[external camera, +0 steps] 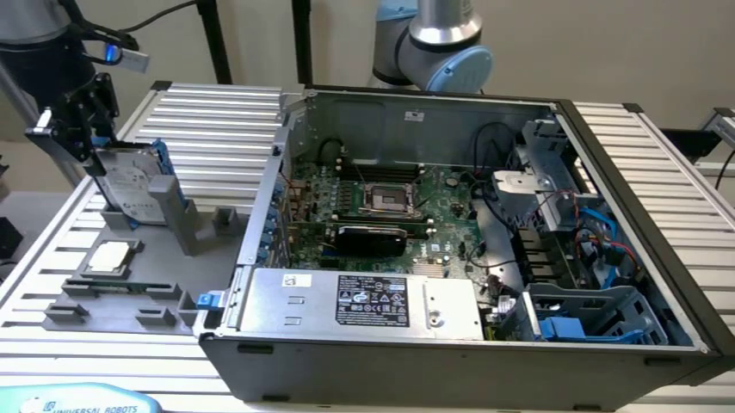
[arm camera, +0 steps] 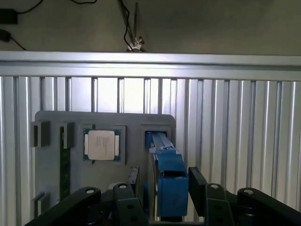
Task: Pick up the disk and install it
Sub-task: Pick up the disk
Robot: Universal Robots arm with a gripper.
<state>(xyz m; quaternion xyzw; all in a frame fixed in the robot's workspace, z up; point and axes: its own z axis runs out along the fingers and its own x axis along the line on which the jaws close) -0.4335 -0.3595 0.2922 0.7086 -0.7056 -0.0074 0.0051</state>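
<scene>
The disk (external camera: 129, 185) stands on edge in a slot of the grey fixture plate (external camera: 172, 275) at the exterior view's left, its silver face and blue carrier rails showing. My gripper (external camera: 101, 155) hangs right over its upper end. In the wrist view the disk's blue rail (arm camera: 162, 157) runs from the slot up between my two black fingers (arm camera: 196, 184). The gripper (arm camera: 164, 186) is shut on the disk, one finger on each flat side. The disk's lower end still sits in the slot.
A small square silver chip (external camera: 109, 256) (arm camera: 100, 144) and a memory stick (external camera: 120, 288) lie on the same plate. The open computer case (external camera: 275, 172) stands to the exterior view's right. It holds a silver box (external camera: 367, 301) and a blue drive cage (external camera: 586, 318).
</scene>
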